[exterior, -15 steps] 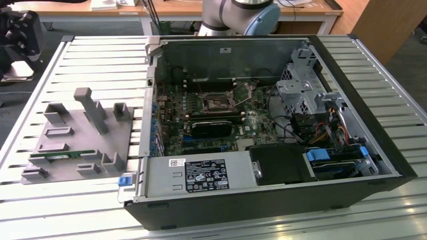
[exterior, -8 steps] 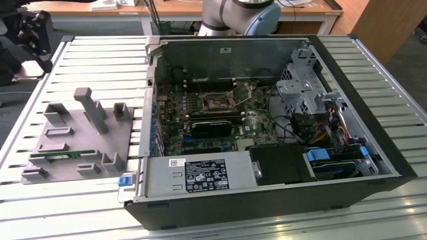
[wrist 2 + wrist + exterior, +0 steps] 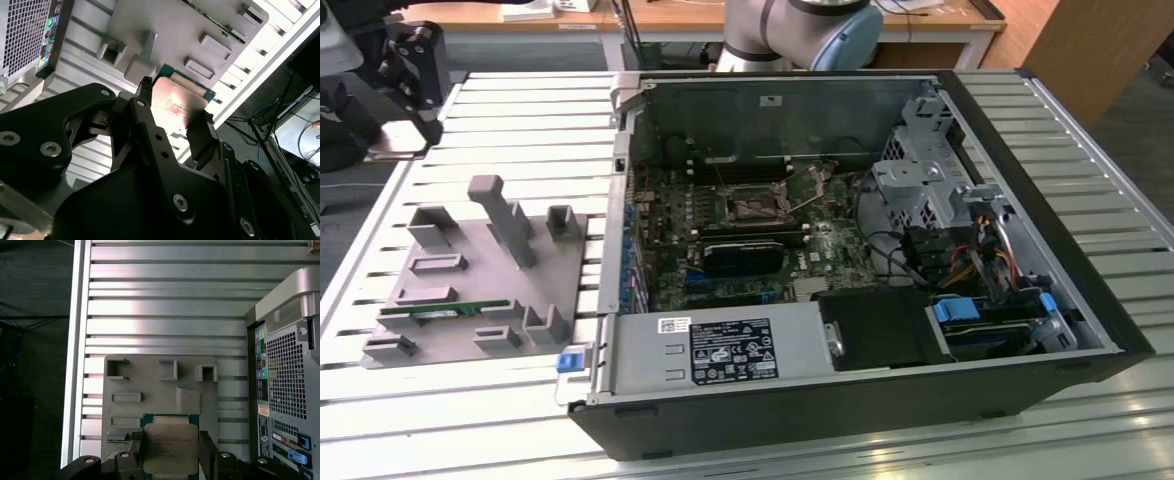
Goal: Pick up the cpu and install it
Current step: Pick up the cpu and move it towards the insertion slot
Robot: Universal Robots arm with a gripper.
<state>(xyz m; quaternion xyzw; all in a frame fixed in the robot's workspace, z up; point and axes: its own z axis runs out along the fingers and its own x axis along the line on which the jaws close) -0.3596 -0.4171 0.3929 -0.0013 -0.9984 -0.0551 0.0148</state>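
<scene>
Exterior view's left: grey tray (image 3: 460, 225) on slatted table (image 3: 507, 110), green memory stick (image 3: 447, 312) lying in tray. Exterior view's right: open computer case (image 3: 1107, 335), motherboard (image 3: 720, 250) exposed inside. First wrist view: gripper (image 3: 170, 456) clamped on cpu (image 3: 170, 445), fingers (image 3: 134, 452) pressing opposite edges, silver top facing camera. Cpu held over tray, apart from case.

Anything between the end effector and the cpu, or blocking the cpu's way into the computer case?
Nothing visible. The end effector grips the cpu over the grey fixture tray. The case lies open-sided, and its motherboard socket looks uncovered.
</scene>
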